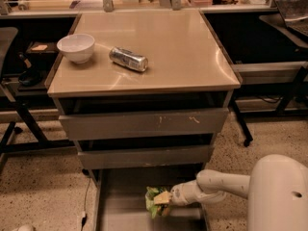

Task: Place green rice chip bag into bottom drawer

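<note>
The green rice chip bag (153, 200) hangs crumpled over the grey floor of the pulled-out bottom drawer (120, 196), near the middle of the drawer's width. My gripper (163, 200) reaches in from the right on a white arm and is shut on the bag. Whether the bag touches the drawer floor cannot be told. The two shallower grey drawers (144, 124) above stand slightly out.
On the tan cabinet top (183, 57) lie a silver can (128, 59) on its side and a white bowl (76, 47). Dark tables with metal legs flank the cabinet. My white arm (274, 191) fills the lower right. A cable (85, 201) runs on the speckled floor at left.
</note>
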`<state>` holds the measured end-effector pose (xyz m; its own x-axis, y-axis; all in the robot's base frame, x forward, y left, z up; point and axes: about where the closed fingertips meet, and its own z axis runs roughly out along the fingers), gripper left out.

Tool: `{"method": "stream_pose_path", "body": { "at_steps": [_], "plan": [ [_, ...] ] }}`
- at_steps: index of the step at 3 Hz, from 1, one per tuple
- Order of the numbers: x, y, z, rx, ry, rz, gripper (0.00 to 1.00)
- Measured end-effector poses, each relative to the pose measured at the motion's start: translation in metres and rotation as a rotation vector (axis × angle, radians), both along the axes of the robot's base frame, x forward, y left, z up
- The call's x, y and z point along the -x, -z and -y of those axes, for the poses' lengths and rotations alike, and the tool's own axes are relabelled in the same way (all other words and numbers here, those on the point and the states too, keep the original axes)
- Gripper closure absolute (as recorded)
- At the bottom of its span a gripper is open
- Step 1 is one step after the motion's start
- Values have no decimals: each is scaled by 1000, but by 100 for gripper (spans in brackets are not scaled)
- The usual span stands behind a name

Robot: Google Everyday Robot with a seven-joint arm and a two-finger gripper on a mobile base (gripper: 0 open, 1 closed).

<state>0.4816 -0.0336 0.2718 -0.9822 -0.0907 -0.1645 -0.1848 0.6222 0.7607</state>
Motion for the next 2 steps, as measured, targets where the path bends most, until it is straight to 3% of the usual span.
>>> {"method": "stream_pose_path", "body": {
  "at_steps": [2],
  "plan": [
    [-13,43,-5,22,66,-69,100]
  ]
}}
